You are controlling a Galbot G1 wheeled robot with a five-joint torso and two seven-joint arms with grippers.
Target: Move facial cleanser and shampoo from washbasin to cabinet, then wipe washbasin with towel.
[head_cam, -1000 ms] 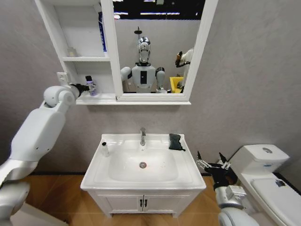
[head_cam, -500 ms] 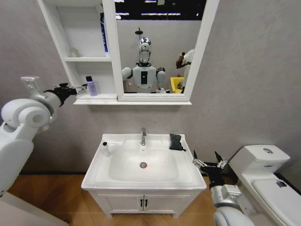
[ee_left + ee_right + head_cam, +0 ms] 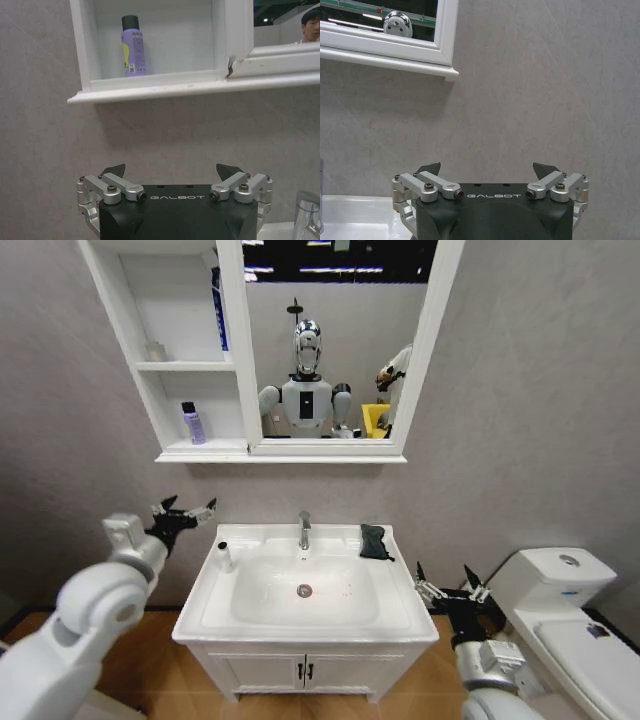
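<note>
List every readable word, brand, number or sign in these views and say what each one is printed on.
"GALBOT": on the black body of the left gripper, in the left wrist view.
"GALBOT": on the black body of the right gripper, in the right wrist view.
The purple bottle on the cabinet shelf carries a label with print, too small to read.
The blue item on the upper shelf shows nothing legible.

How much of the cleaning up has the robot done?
One purple bottle already stands on the cabinet shelf. The open, empty left gripper is moving down from the cabinet, still well above the small white bottle waiting on the washbasin. The black towel lies unused, so wiping remains.
</note>
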